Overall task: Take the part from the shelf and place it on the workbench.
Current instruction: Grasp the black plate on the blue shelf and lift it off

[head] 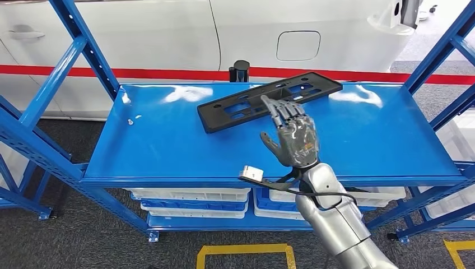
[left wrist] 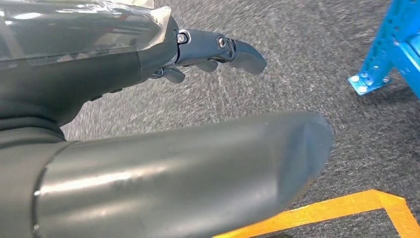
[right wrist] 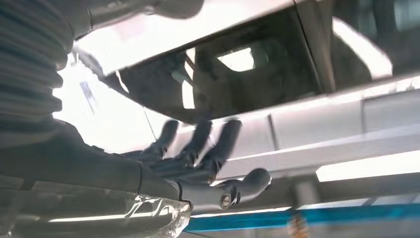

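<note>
Head view: yellow floor tape (head: 245, 250) is seen nearest, then white bins (head: 190, 197) under the blue shelf (head: 168, 151). The right hand (head: 292, 132) is held above the shelf, fingers spread, nothing gripped, fingertips over the black part (head: 235, 104) lying at the far middle. A white car (head: 252, 33) stands beyond. The left hand (left wrist: 208, 49) is seen over carpet, fingers extended, empty.

Shelf (head: 168, 145) glossy blue painted metal; part (head: 241, 103) matt black, probably plastic; floor (left wrist: 307, 64) rough grey carpet.
</note>
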{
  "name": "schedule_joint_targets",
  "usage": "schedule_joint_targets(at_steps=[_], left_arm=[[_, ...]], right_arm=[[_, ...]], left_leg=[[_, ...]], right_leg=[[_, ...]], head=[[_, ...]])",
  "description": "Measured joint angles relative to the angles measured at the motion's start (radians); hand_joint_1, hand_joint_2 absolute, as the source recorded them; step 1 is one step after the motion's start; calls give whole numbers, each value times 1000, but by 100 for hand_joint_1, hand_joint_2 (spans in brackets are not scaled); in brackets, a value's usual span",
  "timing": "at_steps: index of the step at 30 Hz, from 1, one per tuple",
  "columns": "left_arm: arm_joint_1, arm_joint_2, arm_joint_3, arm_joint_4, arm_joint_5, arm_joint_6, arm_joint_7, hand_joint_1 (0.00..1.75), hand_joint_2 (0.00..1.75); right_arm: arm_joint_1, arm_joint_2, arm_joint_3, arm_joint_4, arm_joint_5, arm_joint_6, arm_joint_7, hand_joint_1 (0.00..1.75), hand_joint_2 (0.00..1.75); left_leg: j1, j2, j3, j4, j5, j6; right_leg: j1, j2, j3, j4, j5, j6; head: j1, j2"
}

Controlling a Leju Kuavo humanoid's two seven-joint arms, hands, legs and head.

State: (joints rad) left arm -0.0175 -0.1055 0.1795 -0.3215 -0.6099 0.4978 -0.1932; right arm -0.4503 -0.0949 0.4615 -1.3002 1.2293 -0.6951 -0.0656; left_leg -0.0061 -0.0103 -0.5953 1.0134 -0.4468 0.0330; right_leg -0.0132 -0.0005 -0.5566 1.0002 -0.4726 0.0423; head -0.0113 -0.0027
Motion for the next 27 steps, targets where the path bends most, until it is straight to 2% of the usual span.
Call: schedule_joint_targets(at_steps=[2, 8, 12, 17, 22, 25, 27], left_arm=[[10, -2, 33, 0, 2, -3, -17, 0, 0], [22, -7, 108, 3, 2, -18, -51, 0, 0], [29, -13, 145, 4, 1, -25, -61, 0, 0], [31, -20, 174, 4, -14, -27, -63, 0, 0], [31, -21, 188, 5, -34, -39, -64, 0, 0], [31, -20, 194, 6, -38, -42, -65, 0, 0], [31, -20, 196, 9, -38, -42, -70, 0, 0]], right_arm=[[49, 7, -58, -104, -83, 2, -26, 0, 0], [133, -4, -181, -333, -245, 23, -52, 0, 0], [157, -26, -253, -418, -321, 39, -72, 0, 0], [191, -41, -317, -455, -372, 40, -114, 0, 0], [219, -42, -353, -464, -382, 40, -133, 0, 0], [221, -42, -363, -465, -385, 43, -134, 0, 0], [221, -44, -366, -465, -393, 47, -136, 0, 0]], left_leg=[[0, 0, 0, 0, 0, 0], [-2, 1, 0, 0, 0, 0], [-2, 1, 1, 0, 0, 0], [-2, 1, 1, 0, 0, 0], [-5, 1, 0, 3, -5, 5], [-10, 1, 0, 3, -7, 11], [-10, 2, 5, -6, -3, 20]], right_leg=[[0, 0, 0, 0, 0, 0], [-2, 0, 0, 0, 0, 1], [-2, 0, 0, 0, 0, 1], [-2, 0, 0, 0, 0, 1], [-7, 1, 1, -2, 1, 3], [-12, 1, 1, -3, 2, 7], [-14, 0, 1, -3, 0, 14]], head=[[0, 0], [0, 0], [0, 0], [0, 0], [0, 0], [0, 0], [0, 0]])
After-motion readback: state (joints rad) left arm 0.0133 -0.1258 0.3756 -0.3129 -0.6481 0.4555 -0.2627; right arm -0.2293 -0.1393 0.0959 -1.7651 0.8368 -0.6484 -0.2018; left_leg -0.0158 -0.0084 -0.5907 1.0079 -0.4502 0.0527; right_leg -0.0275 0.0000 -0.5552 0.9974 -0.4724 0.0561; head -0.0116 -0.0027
